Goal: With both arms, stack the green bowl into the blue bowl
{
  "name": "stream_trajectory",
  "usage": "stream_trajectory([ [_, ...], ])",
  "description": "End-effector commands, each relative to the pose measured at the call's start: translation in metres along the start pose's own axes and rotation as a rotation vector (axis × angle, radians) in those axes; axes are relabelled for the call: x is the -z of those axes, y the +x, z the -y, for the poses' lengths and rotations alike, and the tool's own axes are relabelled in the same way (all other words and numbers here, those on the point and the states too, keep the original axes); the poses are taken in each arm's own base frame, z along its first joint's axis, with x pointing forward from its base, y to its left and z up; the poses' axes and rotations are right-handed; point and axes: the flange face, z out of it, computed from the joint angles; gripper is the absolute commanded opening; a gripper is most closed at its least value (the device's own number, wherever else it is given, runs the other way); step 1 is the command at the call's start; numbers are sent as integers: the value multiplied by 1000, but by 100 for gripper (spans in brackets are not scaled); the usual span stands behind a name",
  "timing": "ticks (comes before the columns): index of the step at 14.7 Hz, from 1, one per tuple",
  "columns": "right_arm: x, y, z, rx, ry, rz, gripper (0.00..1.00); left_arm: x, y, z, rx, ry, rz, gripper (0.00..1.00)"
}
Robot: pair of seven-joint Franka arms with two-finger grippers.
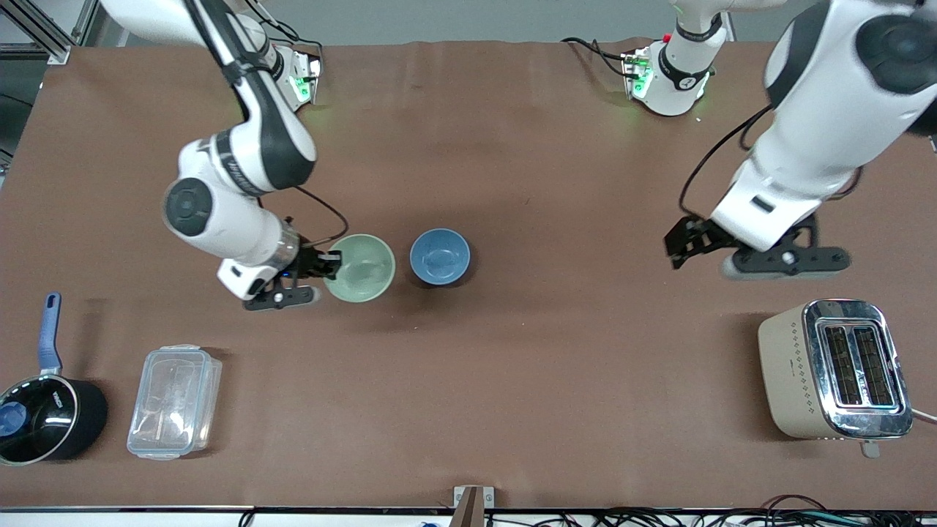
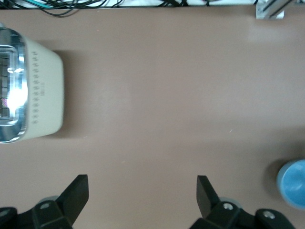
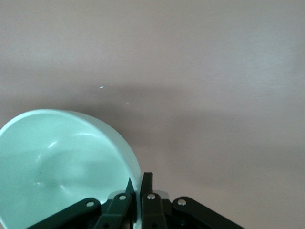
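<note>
Right gripper (image 1: pixel 331 263): we see its jaws pinched on the green bowl (image 1: pixel 360 268) rim.
Green bowl: just beside the blue bowl (image 1: pixel 439 256), toward the right arm's end.
Left gripper (image 2: pixel 143 193): jaws wide, over bare desk (image 1: pixel 512 366) near the toaster (image 1: pixel 834 369), moving.

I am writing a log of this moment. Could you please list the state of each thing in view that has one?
green bowl: upright, rim pinched by the right gripper.
blue bowl: upright, empty, beside the green bowl, untouched.
right gripper: shut on the green bowl's rim.
left gripper: open, holding nothing, over bare table.
toaster: slots empty.
saucepan: upright, lid on.
clear container: lid on.
</note>
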Motion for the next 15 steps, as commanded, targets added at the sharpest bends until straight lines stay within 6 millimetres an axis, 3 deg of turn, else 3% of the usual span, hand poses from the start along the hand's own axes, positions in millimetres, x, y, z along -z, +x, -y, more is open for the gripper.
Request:
stream_trajectory([
  [1, -34, -9, 36, -14, -11, 5, 0, 26, -27, 24, -50, 2, 44, 100],
  [4, -54, -15, 50, -23, -22, 31, 0, 49, -62, 72, -69, -30, 94, 100],
  [8, -96, -23, 72, -6, -40, 39, 0, 54, -88, 109, -105, -31, 102, 100],
  [15, -114, -41, 97, -40, -54, 72, 1, 57, -90, 118, -98, -32, 106, 100],
])
